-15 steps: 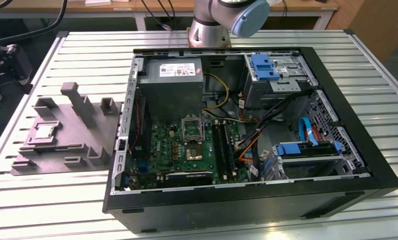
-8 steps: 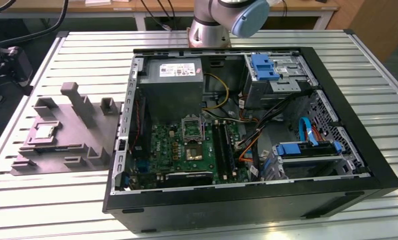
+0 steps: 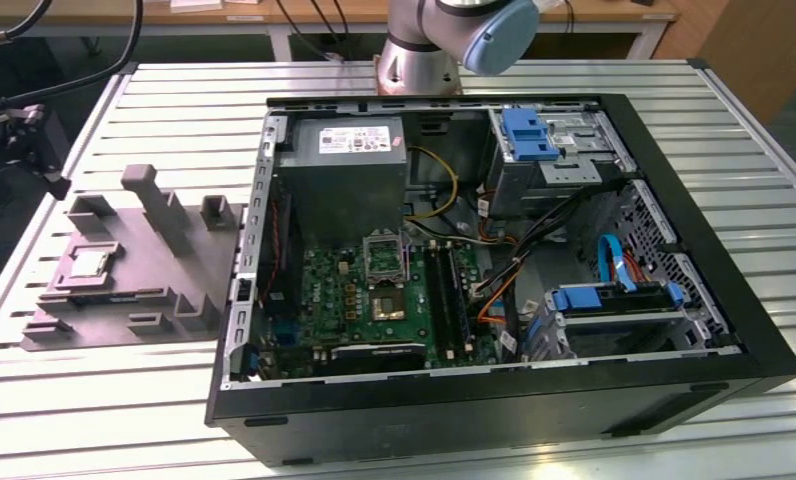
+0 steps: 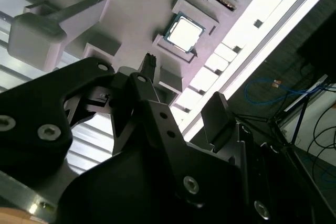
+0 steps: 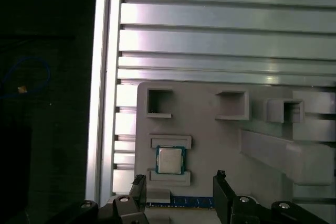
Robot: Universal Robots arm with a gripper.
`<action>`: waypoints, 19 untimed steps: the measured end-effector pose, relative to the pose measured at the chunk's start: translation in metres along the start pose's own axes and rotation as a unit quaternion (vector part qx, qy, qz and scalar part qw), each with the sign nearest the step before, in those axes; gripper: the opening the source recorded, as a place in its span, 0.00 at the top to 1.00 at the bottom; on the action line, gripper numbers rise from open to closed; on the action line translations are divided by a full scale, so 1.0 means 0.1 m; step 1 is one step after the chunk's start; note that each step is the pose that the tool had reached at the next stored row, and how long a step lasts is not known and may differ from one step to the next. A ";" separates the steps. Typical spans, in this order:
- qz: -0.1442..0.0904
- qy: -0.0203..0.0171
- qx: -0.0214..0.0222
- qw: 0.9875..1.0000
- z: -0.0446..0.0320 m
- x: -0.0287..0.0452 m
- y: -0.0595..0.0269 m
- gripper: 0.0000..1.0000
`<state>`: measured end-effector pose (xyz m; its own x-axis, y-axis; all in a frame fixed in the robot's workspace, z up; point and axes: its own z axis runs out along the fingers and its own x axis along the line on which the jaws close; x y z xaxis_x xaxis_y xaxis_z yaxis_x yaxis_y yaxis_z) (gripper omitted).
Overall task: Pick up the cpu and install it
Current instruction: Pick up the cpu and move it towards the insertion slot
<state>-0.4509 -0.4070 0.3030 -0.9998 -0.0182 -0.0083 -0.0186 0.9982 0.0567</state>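
Cpu (image 5: 169, 160) lay flat, metal top up, in a shallow square recess of the grey holder plate (image 5: 210, 145), a low raised bar along each of two opposite sides. In the exterior view the cpu (image 3: 89, 263) sat toward the left part of that plate (image 3: 171, 290), which rested on the slatted metal table (image 3: 78, 420) at the exterior view's left, just beside the open computer case (image 3: 505, 420). Gripper (image 5: 178, 181) hung over the plate, clear of the chip and not touching it; black fingers (image 5: 219, 182) were partly open with nothing between them. In the second wrist view the gripper (image 4: 182, 82) was near the cpu (image 4: 185, 31), with a gap between them. Other pockets and upright posts of the plate stood around the recess. Inside the case, the green motherboard (image 3: 358, 320) carried a raised metal frame (image 3: 385, 258), with the empty cpu socket (image 3: 389, 306) just nearer than it. Arm base (image 3: 425, 50) stood on the table's far side, behind the case.
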 end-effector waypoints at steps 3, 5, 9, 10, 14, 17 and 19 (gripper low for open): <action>-0.005 0.000 0.001 1.000 0.024 0.001 -0.003 0.38; -0.006 0.000 0.001 1.000 0.025 0.002 -0.003 0.38; -0.006 0.000 0.001 1.000 0.027 0.001 -0.003 0.38; -0.006 0.000 0.001 1.000 0.027 0.001 -0.003 0.38; -0.006 0.000 0.001 1.000 0.037 0.001 -0.003 0.38; -0.006 0.000 0.001 1.000 0.054 0.001 -0.004 0.38; -0.006 0.000 0.001 1.000 0.071 0.002 -0.005 0.38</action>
<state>-0.4511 -0.4072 0.2958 -0.9995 -0.0311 -0.0083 -0.0315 0.9981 0.0539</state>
